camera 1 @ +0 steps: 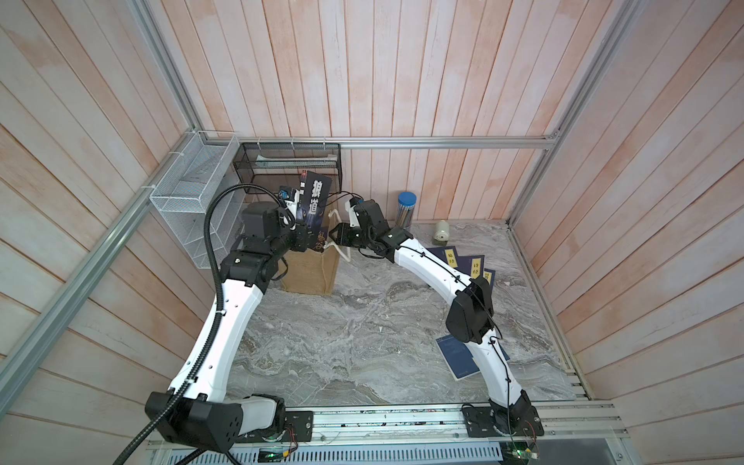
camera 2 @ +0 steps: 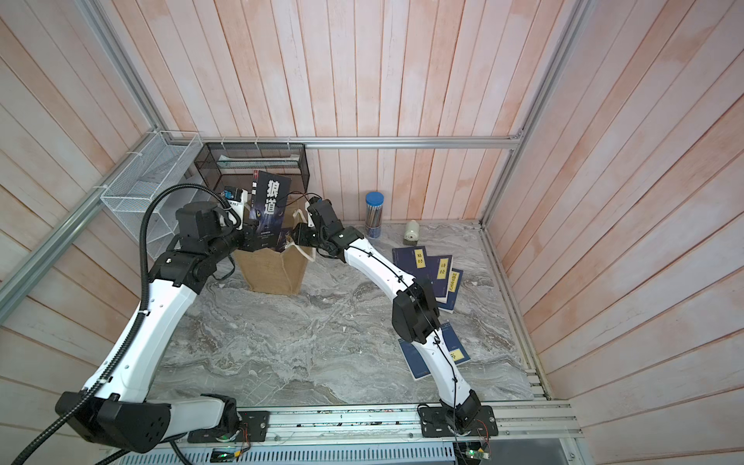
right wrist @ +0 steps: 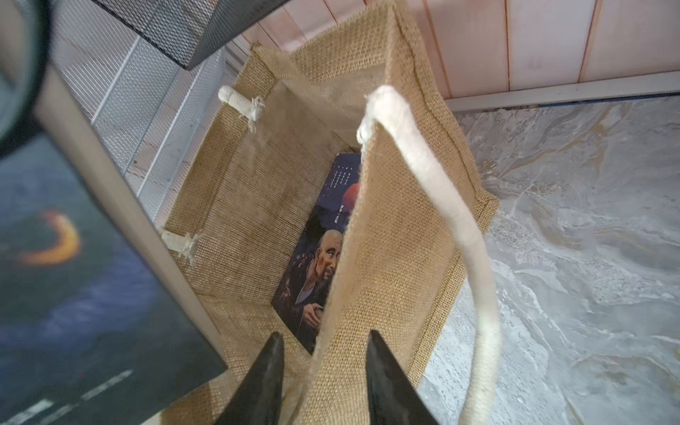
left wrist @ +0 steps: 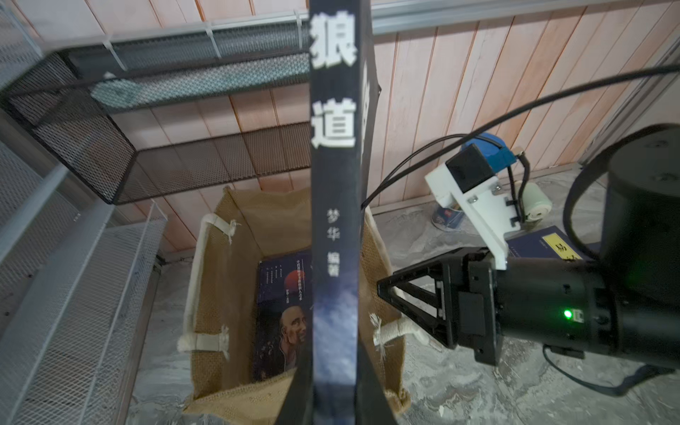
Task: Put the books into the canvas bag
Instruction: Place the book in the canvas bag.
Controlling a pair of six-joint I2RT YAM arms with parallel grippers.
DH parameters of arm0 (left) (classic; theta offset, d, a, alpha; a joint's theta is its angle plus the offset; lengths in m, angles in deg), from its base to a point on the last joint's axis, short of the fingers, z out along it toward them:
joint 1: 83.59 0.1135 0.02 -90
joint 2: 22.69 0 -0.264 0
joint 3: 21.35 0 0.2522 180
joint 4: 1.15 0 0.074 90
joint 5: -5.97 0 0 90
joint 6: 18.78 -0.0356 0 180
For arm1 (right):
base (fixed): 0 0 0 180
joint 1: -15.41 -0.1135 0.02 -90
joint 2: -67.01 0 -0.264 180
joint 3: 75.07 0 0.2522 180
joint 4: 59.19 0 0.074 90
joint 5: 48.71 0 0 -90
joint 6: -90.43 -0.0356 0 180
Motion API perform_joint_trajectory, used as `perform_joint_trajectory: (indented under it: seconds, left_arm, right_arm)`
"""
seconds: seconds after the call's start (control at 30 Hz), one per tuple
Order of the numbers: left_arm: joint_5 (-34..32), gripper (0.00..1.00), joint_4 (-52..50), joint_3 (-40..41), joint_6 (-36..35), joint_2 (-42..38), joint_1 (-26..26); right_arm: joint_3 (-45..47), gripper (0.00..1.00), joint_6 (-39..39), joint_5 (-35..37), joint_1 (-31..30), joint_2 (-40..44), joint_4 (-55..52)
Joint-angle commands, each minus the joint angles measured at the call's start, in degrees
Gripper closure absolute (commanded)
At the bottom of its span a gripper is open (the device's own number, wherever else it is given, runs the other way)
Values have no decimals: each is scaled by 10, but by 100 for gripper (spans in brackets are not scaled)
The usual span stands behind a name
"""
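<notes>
Enclosure walls: pale pink-white wooden planks (camera 1: 402,72) on three sides, braced by an aluminium frame (camera 1: 443,143); light is even and diffuse. Work surface is a grey veined marble-pattern tabletop (camera 1: 342,342) with a slotted metal rail (camera 1: 382,418) along its near edge. White wire rack (camera 1: 189,189) and black mesh basket (camera 1: 257,169) hang at the far-left corner; a blue-capped pencil tube (camera 1: 406,209) stands against the back wall.

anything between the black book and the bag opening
Nothing visible blocks it. The black book in the left gripper hangs over the open canvas bag; the right gripper straddles one wall, and a portrait book inside leaves room.
</notes>
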Motion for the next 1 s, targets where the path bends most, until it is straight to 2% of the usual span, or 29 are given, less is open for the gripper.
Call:
perform_joint_trajectory:
  seconds: [0.0,0.23,0.43,0.53,0.7,0.73,0.77,0.83,0.97]
  left_arm:
    - [48,97,-10,-54,24,25,21]
    - [13,97,-116,-129,19,99,29]
    - [-12,97,-178,-184,9,146,30]
    - [-8,97,-219,-231,8,182,30]
    - [7,98,-289,-314,10,250,30]
    - [11,98,-297,-324,10,260,30]
    - [13,98,-301,-330,11,266,30]
    - [21,98,-304,-332,11,274,30]
    - [36,98,-310,-334,5,287,29]
  right_arm:
    - [-17,63,-4,-20,-5,-14,-9]
    - [-18,69,-8,-31,-4,-19,-3]
    - [-22,71,-16,-47,-4,-26,8]
    - [-25,80,-14,-55,-5,-30,14]
    - [-27,82,-11,-54,-4,-27,19]
    - [-27,85,-9,-54,-4,-27,20]
    - [-27,92,-6,-55,-4,-27,22]
    - [-28,99,0,-56,-4,-26,22]
    - [-27,100,6,-55,-4,-26,22]
